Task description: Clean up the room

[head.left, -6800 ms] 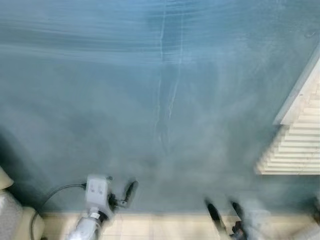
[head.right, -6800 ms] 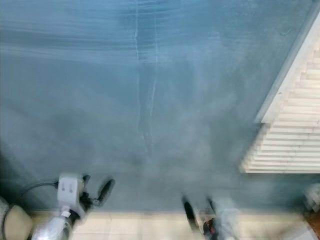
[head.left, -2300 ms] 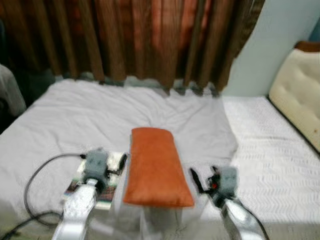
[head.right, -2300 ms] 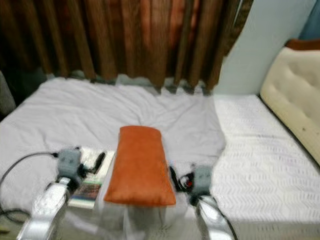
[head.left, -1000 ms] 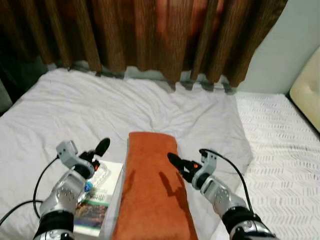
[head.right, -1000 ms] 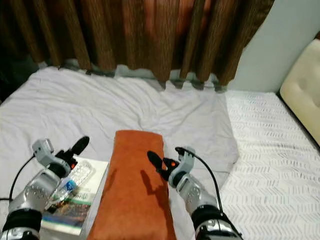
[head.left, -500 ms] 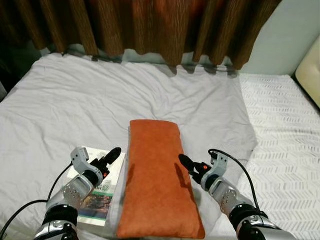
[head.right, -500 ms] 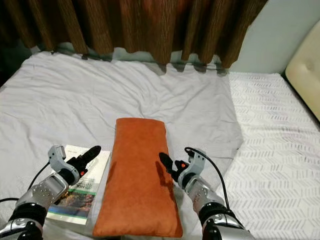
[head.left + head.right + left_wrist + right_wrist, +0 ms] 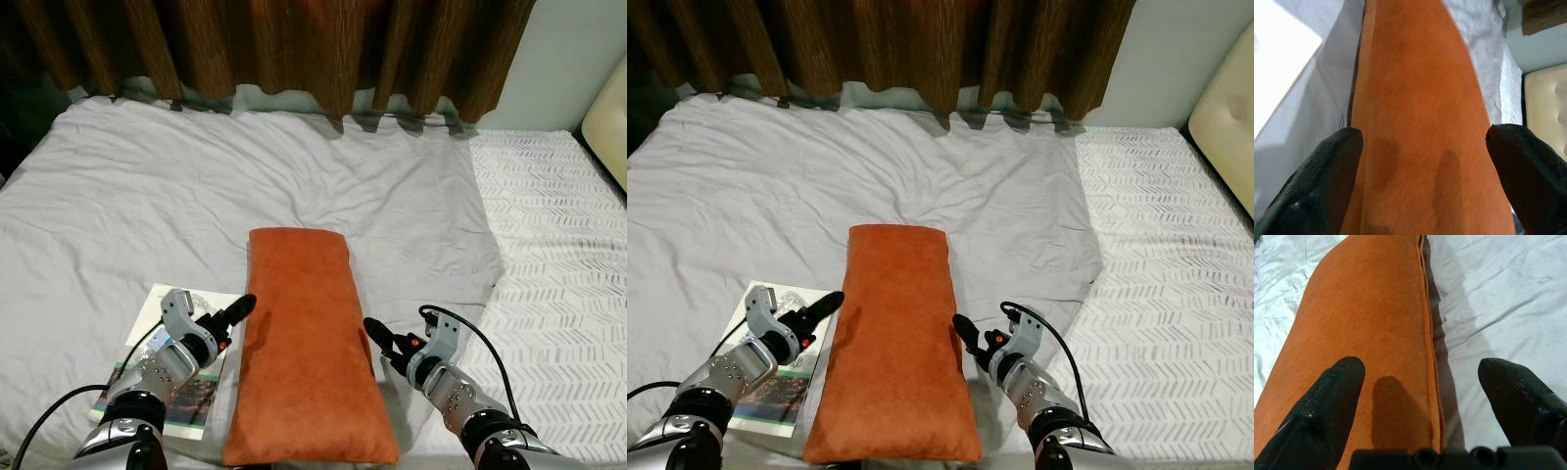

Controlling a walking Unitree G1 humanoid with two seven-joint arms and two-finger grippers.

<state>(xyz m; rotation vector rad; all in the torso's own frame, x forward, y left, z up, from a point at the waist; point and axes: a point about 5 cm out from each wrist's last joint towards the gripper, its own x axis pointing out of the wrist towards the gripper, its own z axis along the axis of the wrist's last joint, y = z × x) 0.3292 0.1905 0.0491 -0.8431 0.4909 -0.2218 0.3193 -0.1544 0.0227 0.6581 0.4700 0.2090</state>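
A long orange pillow (image 9: 304, 343) lies lengthwise on the grey duvet (image 9: 196, 196) of the bed, its near end just in front of me. My left gripper (image 9: 235, 308) sits low at the pillow's left edge, above a book (image 9: 774, 392) lying on the duvet. In the left wrist view the gripper (image 9: 1425, 166) is open, its fingers (image 9: 1327, 171) spread wide with the pillow (image 9: 1415, 98) beyond them. My right gripper (image 9: 377, 338) is at the pillow's right edge, open in the right wrist view (image 9: 1422, 401), one finger over the pillow (image 9: 1366, 323), the other over the duvet.
Brown curtains (image 9: 294, 49) hang along the far side of the bed. A white patterned sheet (image 9: 558, 245) covers the bed's right part, with a cream padded headboard (image 9: 609, 117) at the far right. A pale blue wall (image 9: 568, 59) stands behind.
The view swung from a blue wall to the bed. Over the last second both grippers dropped and drew back beside the pillow's near half, staying open.
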